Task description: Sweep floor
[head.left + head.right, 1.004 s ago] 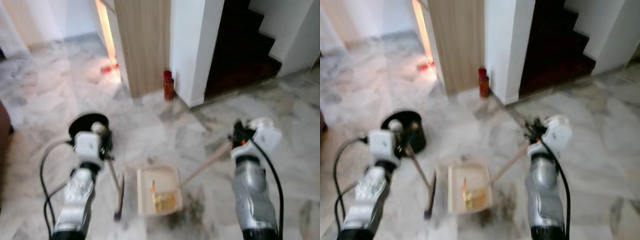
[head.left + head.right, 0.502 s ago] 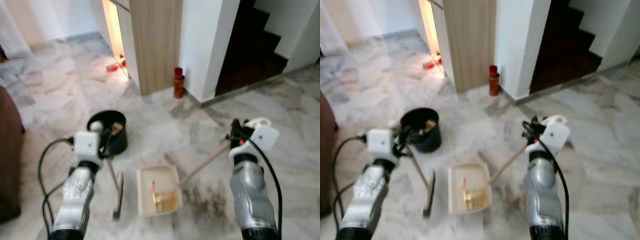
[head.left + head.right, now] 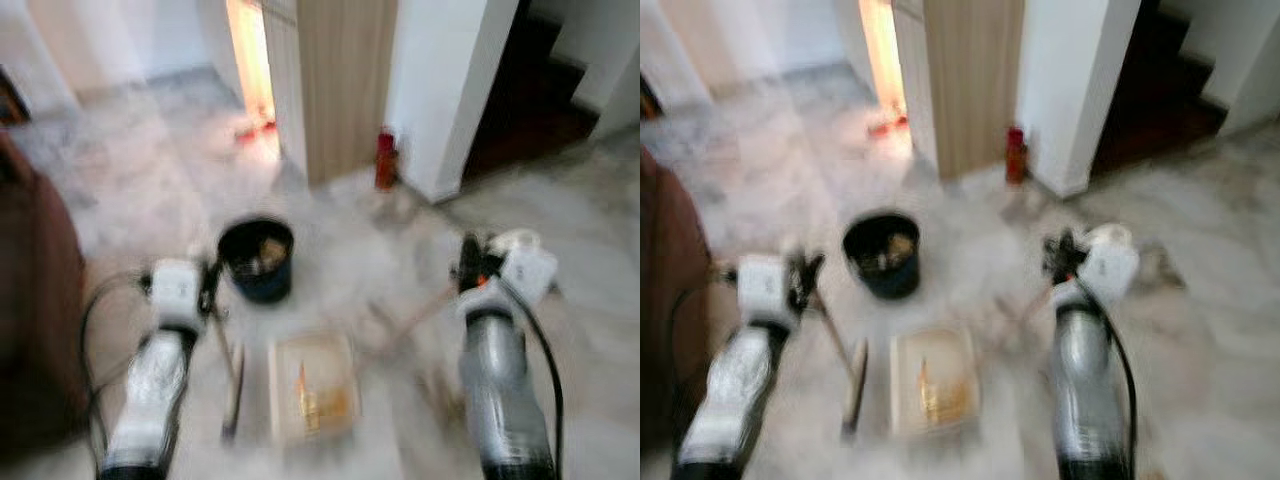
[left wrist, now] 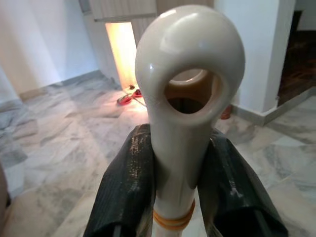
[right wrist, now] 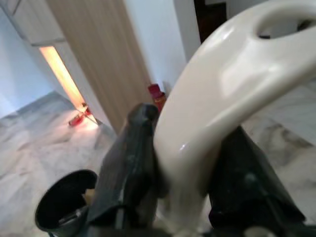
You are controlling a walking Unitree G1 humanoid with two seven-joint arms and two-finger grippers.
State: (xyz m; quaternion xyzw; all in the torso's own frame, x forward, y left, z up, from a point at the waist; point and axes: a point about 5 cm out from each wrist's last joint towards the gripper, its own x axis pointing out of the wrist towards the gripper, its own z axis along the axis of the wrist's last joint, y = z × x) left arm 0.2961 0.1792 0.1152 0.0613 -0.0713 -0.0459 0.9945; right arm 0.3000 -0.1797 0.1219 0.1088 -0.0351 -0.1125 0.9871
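A cream dustpan [image 3: 312,400] with bits of debris in it lies on the marble floor between my arms. Its long handle [image 5: 232,84] rises to the right, and my right gripper [image 3: 468,262] is shut on the handle's looped end. My left gripper [image 3: 210,290] is shut on the cream broom handle [image 4: 190,74] just below its ring-shaped tip. The broom's dark brush [image 3: 233,395] rests on the floor just left of the dustpan. A black bin [image 3: 256,258] with some rubbish inside stands ahead of the dustpan, slightly left.
A wooden panel [image 3: 345,80] and white wall stand ahead, with a red bottle [image 3: 385,172] at their foot. Dark stairs [image 3: 530,90] lie at the far right. Brown furniture [image 3: 35,300] borders the left side. A red object [image 3: 255,128] lies by the lit doorway.
The whole picture has shifted right and blurred, so the camera has turned left. The bin now sits nearer the dustpan. Both grippers still hold their handles.
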